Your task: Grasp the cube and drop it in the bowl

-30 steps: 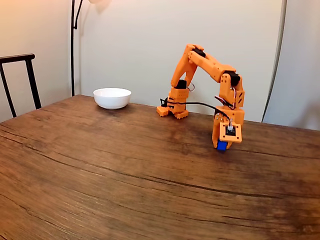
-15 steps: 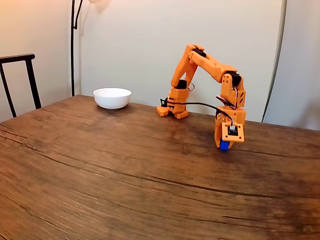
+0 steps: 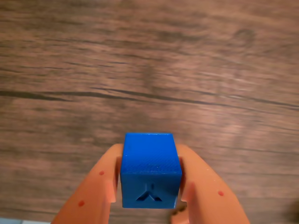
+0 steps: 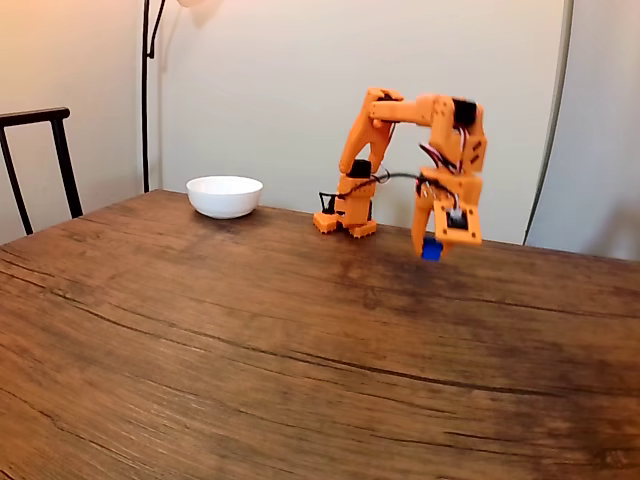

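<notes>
Now the pincer (image 4: 432, 250) pinches the cube (image 3: 150, 170) between both fingers, clear above the tabletop (image 4: 250, 340) at right in the fixed view. Its target, the bowl (image 4: 224, 196), sits well apart to the left and slightly farther back, so the carry likely runs leftward.

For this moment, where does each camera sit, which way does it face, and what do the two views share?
Wrist view: rides on the arm just behind the pincer, looking past it down at the wooden table; both orange fingers show, clamping the blue cube.
Fixed view: stands off the table's near side, facing the wall; shows the whole orange arm, its pincer and the white bowl at back left.
Shared: the cube, the pincer, the table.
</notes>
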